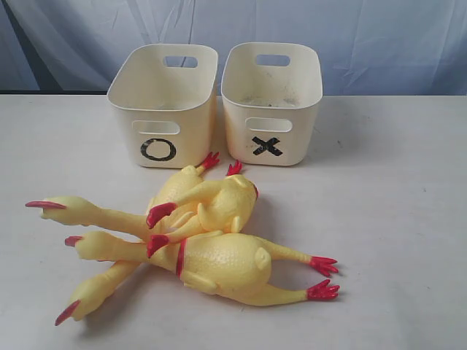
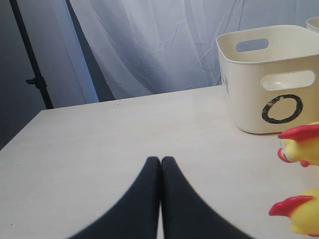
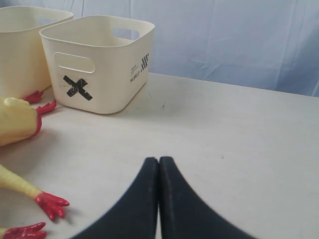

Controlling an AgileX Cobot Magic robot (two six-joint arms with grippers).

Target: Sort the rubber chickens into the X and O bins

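- The front chicken (image 1: 226,266) lies nearest, on its side on the table (image 1: 394,219), with its two red feet stretched to the right and its red neck band toward the left.
- It is part of a tangled heap of rubber chickens (image 1: 197,219) just in front of the two bins. I count at least three, but the overlapping necks and beaks leave the exact number uncertain.
- None is in a bin, so I judge the sorting has not begun and every chicken is left to pick and place.
- They are long, yellow and bumpy-skinned, with red beaks and feet, thin tapering necks and plump bodies. I would guess they are soft, and that lifting one may drag a neighbour along.
- The O bin (image 1: 191,138) stands left and the X bin (image 1: 306,135) right, close side by side, upright and cream with slot handles. Both look empty, apart from dark specks on the X bin's floor.
- Red feet from the rear of the heap reach close to the gap between the bins.
- The left gripper (image 2: 160,162) has its fingers pressed together on nothing, over bare table beside the pile. The right gripper (image 3: 158,162) is likewise closed and empty on the other side.
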